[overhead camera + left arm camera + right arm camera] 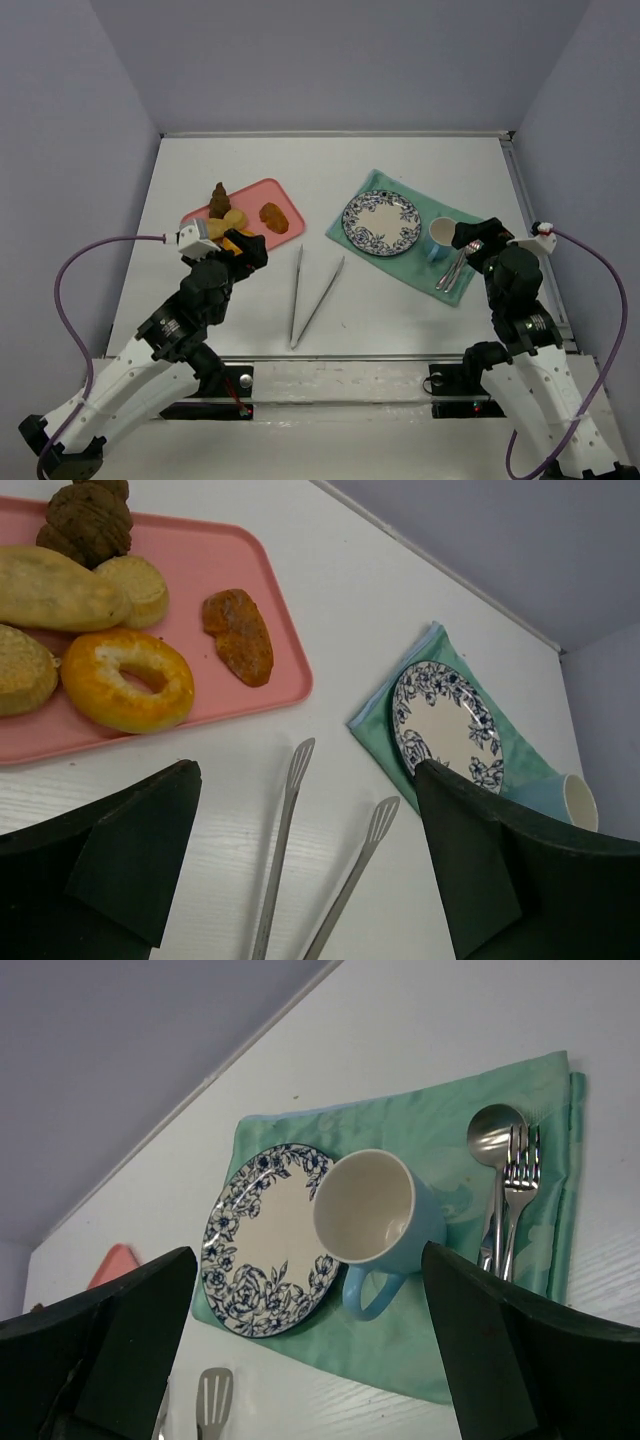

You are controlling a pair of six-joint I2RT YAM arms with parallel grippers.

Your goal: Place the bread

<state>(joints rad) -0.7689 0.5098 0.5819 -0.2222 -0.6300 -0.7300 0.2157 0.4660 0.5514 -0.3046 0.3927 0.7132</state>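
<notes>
Several pieces of bread lie on a pink tray (250,195) at the left: a golden ring (128,680), a long roll (50,590), a dark knobbly pastry (90,515) and a reddish flat piece (240,635) lying apart from the others. My left gripper (245,250) hovers at the tray's near edge, open and empty (305,780), above the tongs' tips. A blue floral plate (381,222) sits bare on a green napkin (420,270). My right gripper (480,240) hangs open and empty (305,1255) near the mug (375,1210).
Metal tongs (297,295) lie spread in a V on the table between the arms. A spoon and fork (505,1180) rest on the napkin's right side beside the light blue mug (441,236). Walls enclose the table on three sides.
</notes>
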